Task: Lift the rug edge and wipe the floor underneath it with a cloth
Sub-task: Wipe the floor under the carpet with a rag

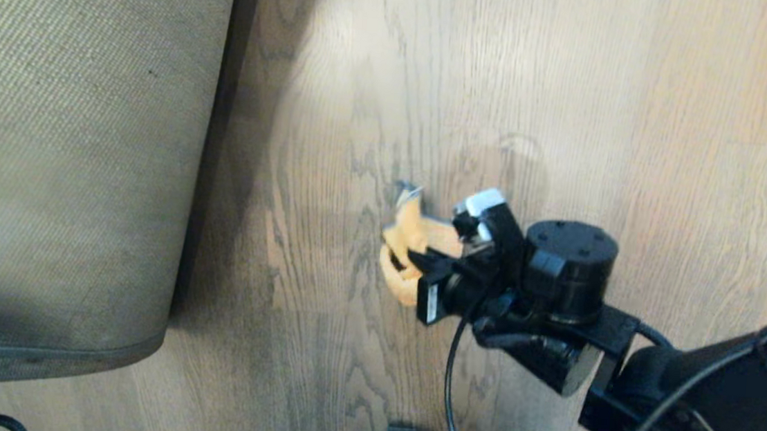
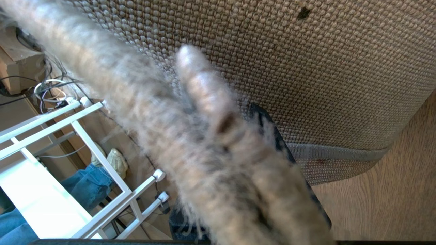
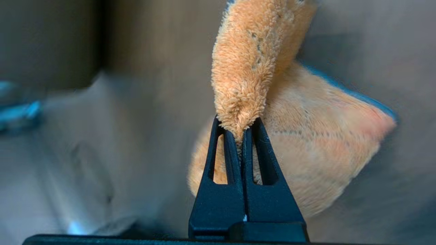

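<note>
Robot wiping floor beside a lifted rug.
At nine o'clock the left gripper (image 2: 259,143) pinches the rug edge (image 1: 211,159), backing up. At centre the right gripper (image 1: 424,261) is clenched on the cloth (image 1: 408,245), over bare floor (image 1: 641,127). Next, probably: sweep toward nine o'clock.

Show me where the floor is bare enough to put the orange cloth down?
Bare floor lies beyond the right gripper, which pinches the cloth, and between the cloth and the lifted rug edge. It is crowded nearer the robot, around the right arm and cable.
</note>
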Robot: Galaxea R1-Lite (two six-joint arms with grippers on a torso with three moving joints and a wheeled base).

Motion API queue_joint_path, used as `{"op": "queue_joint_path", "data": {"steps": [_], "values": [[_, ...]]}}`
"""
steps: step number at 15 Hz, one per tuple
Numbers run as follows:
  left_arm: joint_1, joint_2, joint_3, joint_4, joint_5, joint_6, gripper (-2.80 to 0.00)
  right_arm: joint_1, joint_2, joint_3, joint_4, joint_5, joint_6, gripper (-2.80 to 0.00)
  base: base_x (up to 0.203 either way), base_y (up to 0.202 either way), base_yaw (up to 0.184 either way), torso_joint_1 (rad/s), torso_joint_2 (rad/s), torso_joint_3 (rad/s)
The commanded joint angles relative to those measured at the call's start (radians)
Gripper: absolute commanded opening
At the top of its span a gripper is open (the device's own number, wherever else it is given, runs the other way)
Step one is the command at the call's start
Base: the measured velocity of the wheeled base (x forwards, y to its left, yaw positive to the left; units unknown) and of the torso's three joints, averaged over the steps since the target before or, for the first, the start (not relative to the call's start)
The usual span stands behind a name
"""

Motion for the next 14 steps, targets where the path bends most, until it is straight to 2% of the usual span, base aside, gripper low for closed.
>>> {"op": "queue_joint_path", "data": {"steps": [1,3,5,12,14], "values": [[0.003,0.0,0.0,0.001,0.003,-0.001,-2.8,0.129,0.046,0.077,-0.008,0.004,-0.001,-2.8,0.0,0.0,0.0,0.0,0.0,0.0],[0.007,0.0,0.0,0.022,0.003,-0.007,-2.8,0.196,0.124,0.078,-0.009,0.004,-0.003,-2.8,0.0,0.0,0.0,0.0,0.0,0.0],[0.009,-0.002,0.0,0.026,0.003,-0.009,-2.8,0.227,0.195,0.049,-0.014,0.004,-0.003,-2.8,0.0,0.0,0.0,0.0,0.0,0.0],[0.007,-0.005,0.0,0.028,0.005,-0.013,-2.8,0.232,0.334,-0.055,-0.051,-0.007,0.034,-2.8,0.0,0.0,0.0,0.0,0.0,0.0],[0.003,-0.008,0.0,0.028,0.005,-0.013,-2.8,0.208,0.343,-0.065,-0.051,-0.023,0.041,-2.8,0.0,0.0,0.0,0.0,0.0,0.0]]}}
